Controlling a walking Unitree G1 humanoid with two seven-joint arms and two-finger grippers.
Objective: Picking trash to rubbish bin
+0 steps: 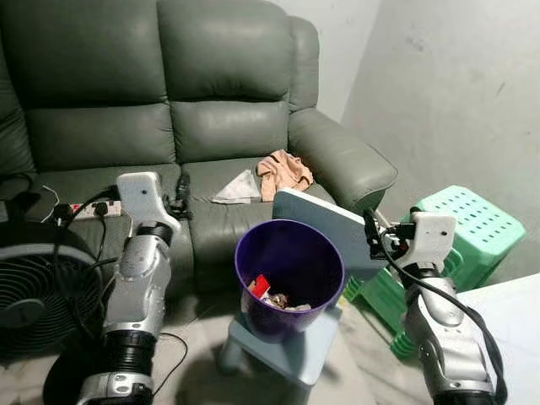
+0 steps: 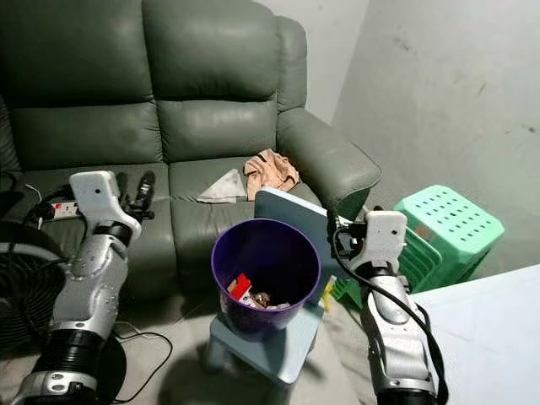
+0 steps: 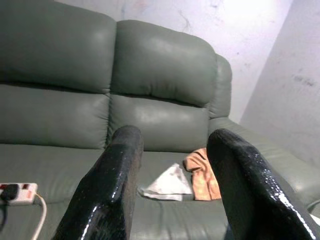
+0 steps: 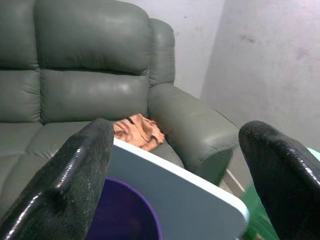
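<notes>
Nearest, on a pale blue stool [image 1: 291, 350], stands the purple rubbish bin [image 1: 289, 274] holding trash [image 1: 260, 285], flanked by the released left hand [image 1: 182, 198] and released right hand [image 1: 372, 232], with tissue [image 1: 239, 189] and peach cloth [image 1: 284, 173] on the far green sofa [image 1: 211, 126].

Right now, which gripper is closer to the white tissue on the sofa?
Left. The left gripper hovers well short of the tissue; the right gripper is farther, past the bin.

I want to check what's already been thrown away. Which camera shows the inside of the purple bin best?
The left eye view: it looks down into the purple bin at the trash at its bottom. The right eye view is similar; the right wrist view catches just its rim.
</notes>
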